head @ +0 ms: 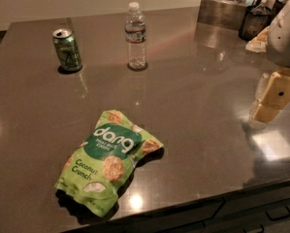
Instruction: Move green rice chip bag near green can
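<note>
The green rice chip bag [107,160] lies flat near the front edge of the dark countertop, logo up, tilted with its top toward the right. The green can [67,49] stands upright at the back left, its top opened. My gripper [272,100] hangs at the right edge of the view, well above the counter, well to the right of the bag and far from the can. It holds nothing that I can see.
A clear plastic water bottle [136,36] stands upright to the right of the can. A metal container [222,9] and dark jars [253,21] sit at the back right corner. The counter's front edge [198,203] runs just below the bag.
</note>
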`<state>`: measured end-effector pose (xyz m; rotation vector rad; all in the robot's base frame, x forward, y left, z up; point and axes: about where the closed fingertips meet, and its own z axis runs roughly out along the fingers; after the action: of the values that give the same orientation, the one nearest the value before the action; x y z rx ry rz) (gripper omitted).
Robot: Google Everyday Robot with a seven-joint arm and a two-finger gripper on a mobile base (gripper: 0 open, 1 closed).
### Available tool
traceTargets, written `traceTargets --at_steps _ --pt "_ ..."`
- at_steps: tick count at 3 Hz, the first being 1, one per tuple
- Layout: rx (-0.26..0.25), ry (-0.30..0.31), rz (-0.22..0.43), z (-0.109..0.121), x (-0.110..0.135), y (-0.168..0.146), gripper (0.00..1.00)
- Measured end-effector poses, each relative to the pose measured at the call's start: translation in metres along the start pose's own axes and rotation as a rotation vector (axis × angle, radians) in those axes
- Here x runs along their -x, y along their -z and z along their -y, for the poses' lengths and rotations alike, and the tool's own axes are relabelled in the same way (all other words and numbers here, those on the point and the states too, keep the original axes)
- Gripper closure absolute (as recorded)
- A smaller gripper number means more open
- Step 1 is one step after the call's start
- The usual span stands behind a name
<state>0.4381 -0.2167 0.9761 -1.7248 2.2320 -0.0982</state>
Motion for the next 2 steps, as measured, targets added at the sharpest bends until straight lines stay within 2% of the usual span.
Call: traceTargets --at_steps 1,2 --pt "0.000 0.000 0.000 0.000 0.000 0.000 0.00" --pt "0.031 0.114 0.069 -0.021 0.044 -0.014 0.00"
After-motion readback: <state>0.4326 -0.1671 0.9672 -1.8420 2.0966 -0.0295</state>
